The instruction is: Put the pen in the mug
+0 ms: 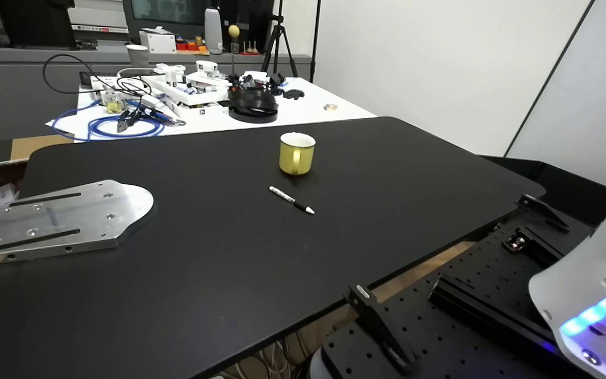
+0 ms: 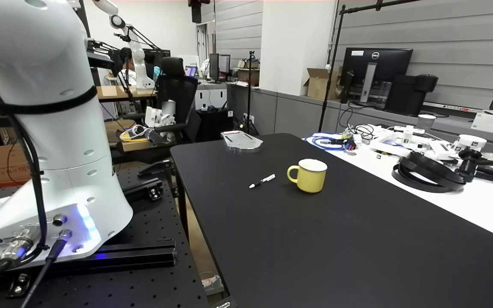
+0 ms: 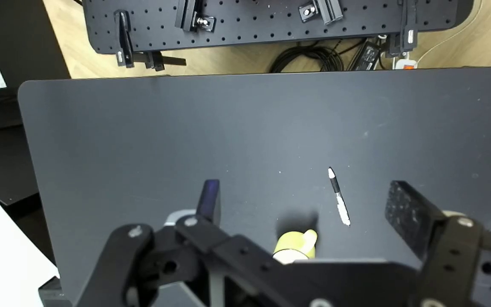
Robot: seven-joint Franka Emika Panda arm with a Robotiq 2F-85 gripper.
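Pen (image 1: 291, 200) and yellow mug (image 1: 296, 154) are both on the black desk (image 1: 192, 295), near each other but apart: the pen lies flat, the mug stands upright. Both exterior views show this. The pen has a white barrel, a black grip and a white tip. In the wrist view the tip points toward the perforated base plate (image 3: 245, 30), while the opposite end lies nearer the mug. The mug is pale inside, and its handle is turned to the robot's side of the desk. Only part of it shows in the wrist view, where the pincer (image 3: 305, 187) covers the rest. The pincer is spread wide: its 2 fingers (image 3: 411, 217) stand well apart, and the pen shows in the gap between them, down on the desk.

A flat silver plate (image 1: 79, 216) with 2 long slots sits at 1 end of the desk, well apart from both. Along the edge opposite the robot, a white table (image 1: 316, 113) bears a blue cable coil (image 1: 134, 135), a black round device (image 1: 254, 102) and jumbled white parts (image 1: 205, 87). In an exterior view, a light strip (image 2: 88, 223) glows blue-white on the white arm (image 2: 75, 141).
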